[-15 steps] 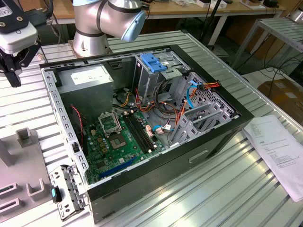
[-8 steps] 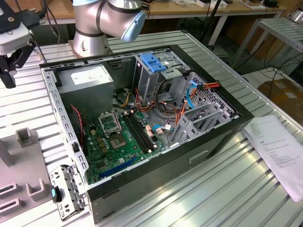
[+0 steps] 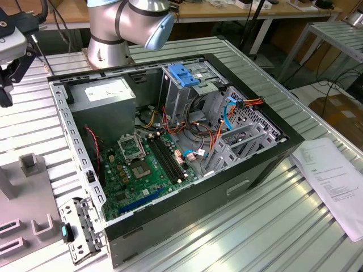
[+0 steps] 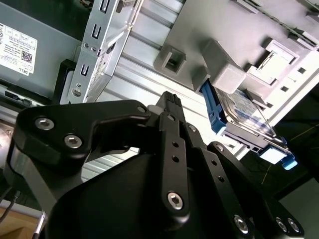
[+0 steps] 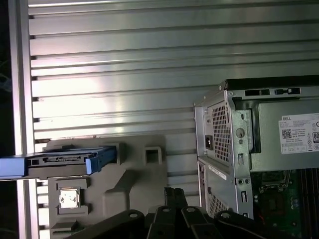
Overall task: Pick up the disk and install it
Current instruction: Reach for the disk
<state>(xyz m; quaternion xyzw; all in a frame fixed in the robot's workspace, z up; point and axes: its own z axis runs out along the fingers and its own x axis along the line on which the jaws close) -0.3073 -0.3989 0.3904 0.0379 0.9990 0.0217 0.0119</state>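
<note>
One disk: flat silver-grey metal hard drive with blue plastic rails [image 5: 65, 162], slotted in the grey plastic holder [image 5: 134, 184] on the ribbed metal table [image 3: 255, 226], beside the open black computer case [image 3: 227, 187].
Gripper: black two-finger gripper [image 5: 174, 191], above the holder, apart from the disk, fingers together on nothing.
Progress: not picked up; grasp and install both remain.

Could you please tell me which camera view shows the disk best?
The second wrist view: the disk sits in the grey holder with its broad face and a blue rail showing. The first wrist view shows it edge-on. The exterior view gives part of the holder.
</note>
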